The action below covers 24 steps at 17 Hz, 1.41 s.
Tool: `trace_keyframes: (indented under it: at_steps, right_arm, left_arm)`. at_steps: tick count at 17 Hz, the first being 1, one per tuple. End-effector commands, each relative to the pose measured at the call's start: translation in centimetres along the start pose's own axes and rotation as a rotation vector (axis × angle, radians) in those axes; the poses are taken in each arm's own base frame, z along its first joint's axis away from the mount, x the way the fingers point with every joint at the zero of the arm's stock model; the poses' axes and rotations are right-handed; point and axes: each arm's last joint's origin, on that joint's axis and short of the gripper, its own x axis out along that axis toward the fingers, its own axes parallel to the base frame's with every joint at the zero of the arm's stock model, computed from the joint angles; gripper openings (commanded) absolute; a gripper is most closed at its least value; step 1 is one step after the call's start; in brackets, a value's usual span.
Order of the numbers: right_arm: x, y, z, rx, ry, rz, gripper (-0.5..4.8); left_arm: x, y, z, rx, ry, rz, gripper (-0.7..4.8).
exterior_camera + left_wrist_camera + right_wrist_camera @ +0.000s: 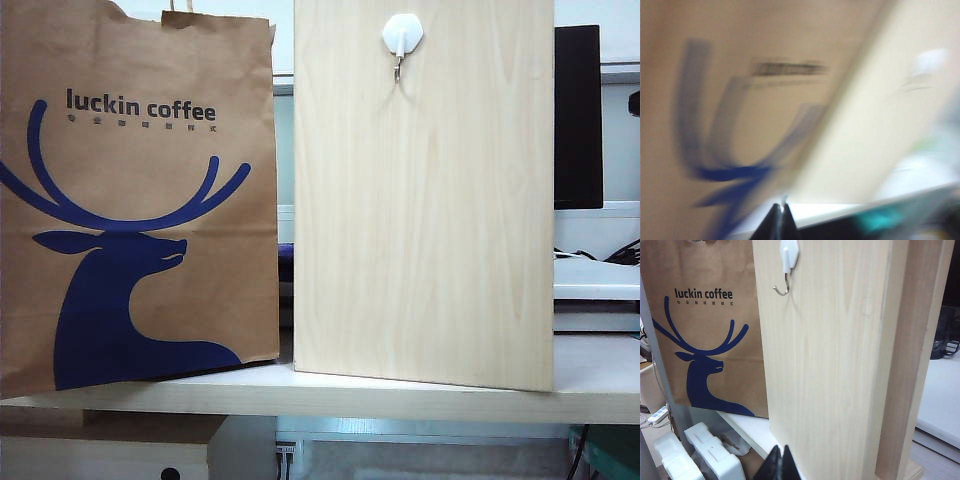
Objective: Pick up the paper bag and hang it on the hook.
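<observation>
Left gripper: fingertips pressed together, empty, low before table edge, facing bag; its view blurred. Right gripper: fingertips meet, empty, low before board. Neither arm in exterior view. Bag upright on table, left, just beside board, handles at top edge. Hook high on board, bare, well above the tabletop.

Evenly, softly lit. Exterior and right wrist views sharp; left wrist view heavily smeared by motion blur.
</observation>
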Motion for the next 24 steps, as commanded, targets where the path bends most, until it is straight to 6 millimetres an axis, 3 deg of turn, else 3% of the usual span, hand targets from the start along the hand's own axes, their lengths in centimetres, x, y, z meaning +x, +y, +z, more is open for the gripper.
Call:
trace_keyframes:
  at_steps: [1,8,13,15,16,20,21,22,24]
  right_arm:
    - [0.0,0.0,-0.1,-0.002,-0.007,0.006,0.00]
    - [0.0,0.0,-0.1,-0.001,-0.007,0.006,0.00]
    - [0.0,0.0,-0.1,0.001,-0.007,0.005,0.00]
    - [0.0,0.0,-0.1,0.001,-0.007,0.005,0.00]
    - [0.0,0.0,-0.1,0.001,-0.007,0.005,0.00]
    - [0.0,0.0,-0.1,0.001,-0.006,0.005,0.00]
    - [0.0,0.0,-0.1,0.001,-0.006,0.005,0.00]
    - [0.0,0.0,-0.1,0.001,-0.006,0.005,0.00]
    - [0.0,0.0,-0.1,0.001,-0.006,0.005,0.00]
  left_arm:
    - [-0.5,-2.1,3.2,-0.032,-0.122,-0.080,-0.06]
    - [-1.0,-6.0,10.4,0.100,-0.196,0.007,-0.06]
    - [2.0,-6.3,16.0,0.185,-0.118,-0.003,0.09]
    - [3.3,-5.7,17.2,0.193,-0.093,0.006,2.16]
    - [4.1,-5.2,17.7,0.187,-0.076,0.011,2.44]
    - [6.7,-5.0,16.9,0.316,0.011,-0.114,2.48]
    - [7.3,-5.5,16.4,0.386,0.010,-0.077,2.84]
    - [7.8,-5.9,16.1,0.443,-0.001,-0.026,3.73]
    - [8.3,-6.3,15.8,0.470,-0.025,0.082,3.85]
